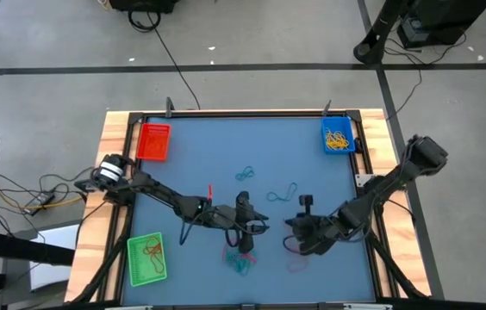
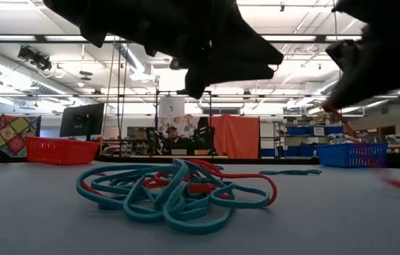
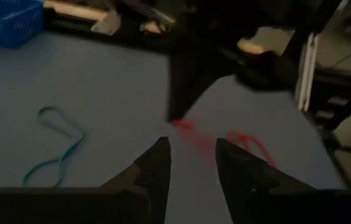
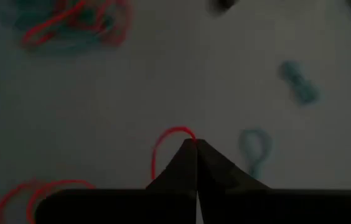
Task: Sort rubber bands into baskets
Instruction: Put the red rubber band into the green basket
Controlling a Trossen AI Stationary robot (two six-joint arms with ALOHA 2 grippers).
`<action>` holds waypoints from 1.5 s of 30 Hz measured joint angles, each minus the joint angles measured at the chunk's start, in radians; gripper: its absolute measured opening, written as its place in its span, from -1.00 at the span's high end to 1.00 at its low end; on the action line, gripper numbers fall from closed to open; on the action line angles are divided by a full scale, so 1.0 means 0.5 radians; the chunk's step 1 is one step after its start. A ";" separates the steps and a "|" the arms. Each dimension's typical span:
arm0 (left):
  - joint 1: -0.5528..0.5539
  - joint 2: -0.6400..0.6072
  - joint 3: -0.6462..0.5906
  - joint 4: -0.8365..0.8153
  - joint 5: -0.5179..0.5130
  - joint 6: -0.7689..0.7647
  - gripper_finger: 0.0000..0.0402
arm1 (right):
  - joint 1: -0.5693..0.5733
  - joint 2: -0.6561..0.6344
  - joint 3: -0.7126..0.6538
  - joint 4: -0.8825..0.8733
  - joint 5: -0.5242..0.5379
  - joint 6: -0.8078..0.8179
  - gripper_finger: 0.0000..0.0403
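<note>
A tangled pile of teal and red rubber bands (image 2: 175, 188) lies near the table's front middle (image 1: 241, 258). My right gripper (image 4: 194, 144) hangs just right of the pile (image 1: 291, 239), shut on one red rubber band (image 4: 163, 146). My left gripper (image 3: 191, 155) hovers open above the pile (image 1: 256, 220) with nothing between its fingers. Another red band (image 4: 32, 190) lies flat on the table under the right arm. The red basket (image 1: 154, 142) stands far left. The blue basket (image 1: 338, 136) at the far right holds yellow bands. The green basket (image 1: 146, 257) at the near left holds red bands. My right gripper pinches the red rubber band at one point of its loop (image 4: 190, 132), at the free ends of its two shut fingers. The fingers slant down toward the table's left. The rest of the loop (image 4: 155, 163) curves away below the fingertips, slack.
Loose teal bands lie on the blue mat at mid-table (image 1: 245, 175) (image 1: 284, 191). The two arms are close together over the front middle. A wooden frame (image 1: 114, 138) borders the mat. Beyond the far edge is a room with shelves and a seated person (image 2: 173, 136).
</note>
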 joint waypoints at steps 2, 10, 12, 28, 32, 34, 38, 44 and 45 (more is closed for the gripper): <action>0.000 0.010 -0.001 0.018 -0.001 0.001 0.35 | -0.036 -0.024 0.000 0.076 0.079 -0.078 0.98; 0.033 0.106 0.000 0.171 -0.086 0.002 0.35 | -0.149 -0.078 0.004 0.421 0.277 -0.453 0.98; 0.052 0.116 -0.001 0.194 -0.111 0.002 0.35 | -0.176 -0.083 0.004 0.480 0.302 -0.521 0.98; 0.146 0.135 0.000 0.204 -0.152 0.232 0.71 | -0.267 -0.083 0.005 0.682 0.459 -0.544 0.98; 0.145 0.086 0.000 0.031 -0.148 0.298 0.96 | -0.267 -0.083 0.005 0.690 0.456 -0.490 0.97; 0.146 0.044 0.000 -0.079 -0.148 0.302 0.95 | -0.267 -0.083 0.005 0.690 0.457 -0.467 0.94; 0.145 -0.062 -0.001 -0.299 -0.147 0.316 0.98 | -0.271 -0.083 0.005 0.697 0.456 -0.462 0.88; 0.132 -0.332 -0.001 -0.707 -0.148 0.361 0.99 | -0.310 -0.083 0.007 0.717 0.361 -0.341 0.85; 0.125 -0.386 -0.001 -0.796 -0.152 0.361 0.99 | -0.331 -0.083 0.007 0.715 0.299 -0.296 0.83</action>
